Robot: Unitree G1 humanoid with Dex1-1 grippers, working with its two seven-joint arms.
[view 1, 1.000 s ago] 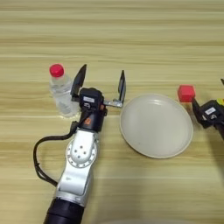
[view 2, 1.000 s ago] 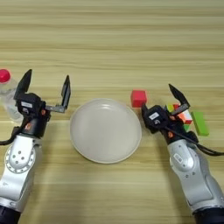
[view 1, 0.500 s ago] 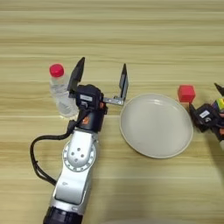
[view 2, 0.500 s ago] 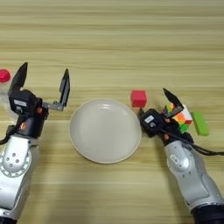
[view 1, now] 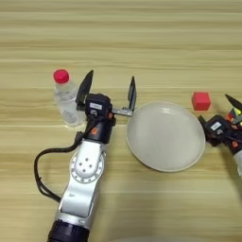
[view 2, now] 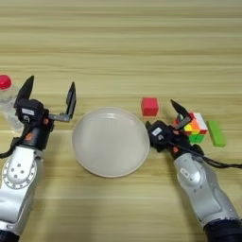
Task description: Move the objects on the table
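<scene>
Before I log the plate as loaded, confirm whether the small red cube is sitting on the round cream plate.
No, the small red cube rests on the wooden table just beyond the far right rim of the round cream plate, which holds nothing.

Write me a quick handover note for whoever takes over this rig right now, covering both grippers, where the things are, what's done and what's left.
Left gripper: open, empty, between the bottle and the plate.
Right gripper: at the multicoloured cube, right of the plate; grip unclear.
Bottle: upright at far left, red cap on.
Plate: centre of the table, nothing in it.
Red cube: on the table just beyond the plate's right rim.
Green block: flat, right of the multicoloured cube.
Done: nothing has visibly been placed.
Left: all objects remain to be moved.
</scene>
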